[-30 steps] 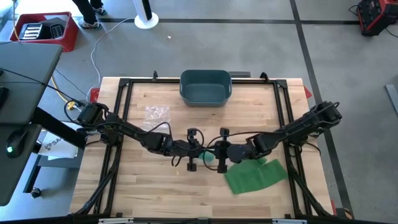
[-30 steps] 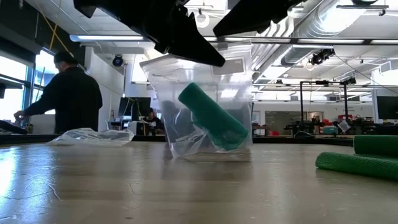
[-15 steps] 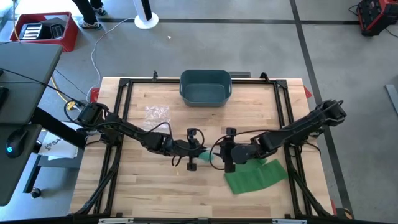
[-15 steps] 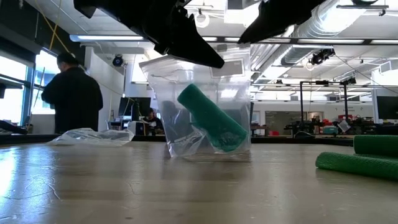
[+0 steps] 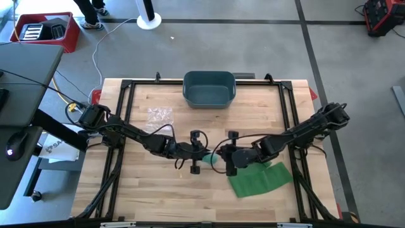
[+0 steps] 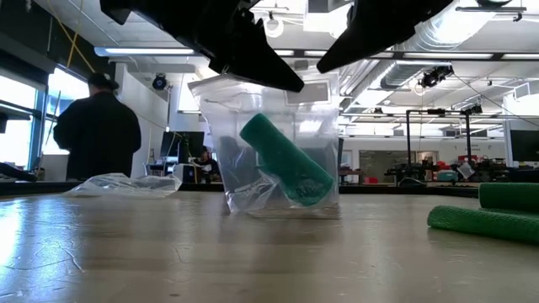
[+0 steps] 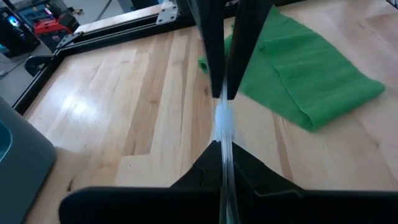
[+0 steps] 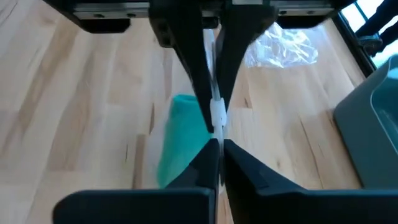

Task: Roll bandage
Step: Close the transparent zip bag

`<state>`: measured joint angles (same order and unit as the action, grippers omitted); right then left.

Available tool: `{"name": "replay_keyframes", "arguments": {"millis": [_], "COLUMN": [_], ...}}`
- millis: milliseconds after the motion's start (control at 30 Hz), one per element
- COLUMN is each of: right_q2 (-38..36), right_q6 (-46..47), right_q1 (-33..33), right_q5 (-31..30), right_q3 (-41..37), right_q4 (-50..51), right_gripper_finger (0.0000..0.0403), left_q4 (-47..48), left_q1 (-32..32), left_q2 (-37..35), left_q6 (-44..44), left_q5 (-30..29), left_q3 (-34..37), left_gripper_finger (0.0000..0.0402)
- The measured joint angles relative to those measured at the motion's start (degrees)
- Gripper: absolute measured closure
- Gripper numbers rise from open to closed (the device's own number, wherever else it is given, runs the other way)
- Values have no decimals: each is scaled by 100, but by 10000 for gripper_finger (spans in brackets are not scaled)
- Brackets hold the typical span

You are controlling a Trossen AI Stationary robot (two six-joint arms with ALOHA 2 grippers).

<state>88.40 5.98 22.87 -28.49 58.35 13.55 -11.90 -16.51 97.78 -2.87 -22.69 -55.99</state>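
Observation:
A clear plastic bag (image 6: 278, 168) hangs at the table's middle with a rolled green bandage (image 6: 286, 160) slanting inside it. Its lower end (image 6: 278, 210) seems to rest on the wood. My left gripper (image 5: 202, 154) and my right gripper (image 5: 221, 158) face each other over the bag's top, both shut on it. In the right wrist view the roll (image 8: 180, 137) shows below the fingers. A flat, unrolled green bandage (image 5: 259, 178) lies on the table to the right of the bag. My left gripper pinches the bag's top edge (image 7: 224, 124) between its two fingers, coming from the table's left and slanting down. The bag hangs below the fingers. My right gripper pinches the same top edge (image 8: 216, 115) between its two fingers, slanting down from the table's right, tip to tip with the left one. The bag hangs upright beneath it with the roll inside.
A teal bin (image 5: 209, 88) stands at the far edge's middle. A crumpled empty clear bag (image 5: 159, 116) lies at the far left. A black frame (image 5: 126, 85) rims the table. In the low view a person (image 6: 97, 126) stands in the room behind.
My right gripper drew back a little toward the table's right, away from the bag's top, then came back to it. The bag and roll have stayed where they were under my left gripper.

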Motion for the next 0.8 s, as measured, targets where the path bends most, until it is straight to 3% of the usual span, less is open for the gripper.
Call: {"name": "replay_keyframes", "arguments": {"millis": [100,233,433,600,800], "right_q2": [0,0,0,0,0], "right_q6": [163,296,320,304,296], "right_q1": [0,7,12,11,11], "right_q5": [-40,-63,-264,-284,-283], "right_q3": [0,0,0,0,-1], "right_q4": [109,96,49,-58,-76], "right_gripper_finger": [395,399,401,402,402], "left_q4": [76,435,282,-349,-684], "left_q1": [71,322,535,424,237], "left_q2": [-54,-397,-587,-228,-83], "left_q6": [49,-127,-345,-574,-823], "left_q5": [24,130,1580,1143,473], "left_q3": [0,-2,-4,-4,-2], "left_gripper_finger": [381,322,219,182,199]}}
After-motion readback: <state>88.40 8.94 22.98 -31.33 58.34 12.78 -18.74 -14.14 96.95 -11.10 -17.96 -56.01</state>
